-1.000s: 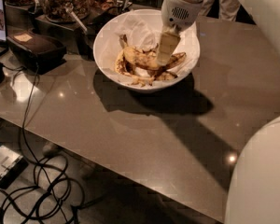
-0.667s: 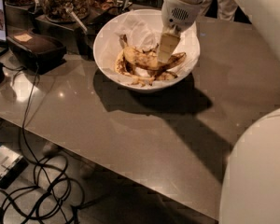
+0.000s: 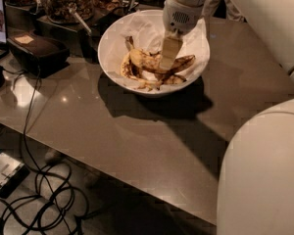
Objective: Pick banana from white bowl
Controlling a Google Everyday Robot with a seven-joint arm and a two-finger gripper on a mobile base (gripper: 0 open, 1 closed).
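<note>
Office snack-jar counter [image 3: 137,141], claw [image 3: 169,58] in bowl [image 3: 111,39]

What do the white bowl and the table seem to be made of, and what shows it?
The white bowl: likely glazed ceramic or hard plastic, glossy; smooth shiny wall. The table: polished, maybe stone or laminate; it reflects light spots. The gripper hangs in the bowl over the banana.

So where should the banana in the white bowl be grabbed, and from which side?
Take the banana across its plump middle, from straight above: it lies flat on the paper in the white bowl, whose sloping sides block a sideways approach. The gripper hangs low in the bowl by the thin peel scraps, so it likely needs shifting toward the picture's left.
</note>
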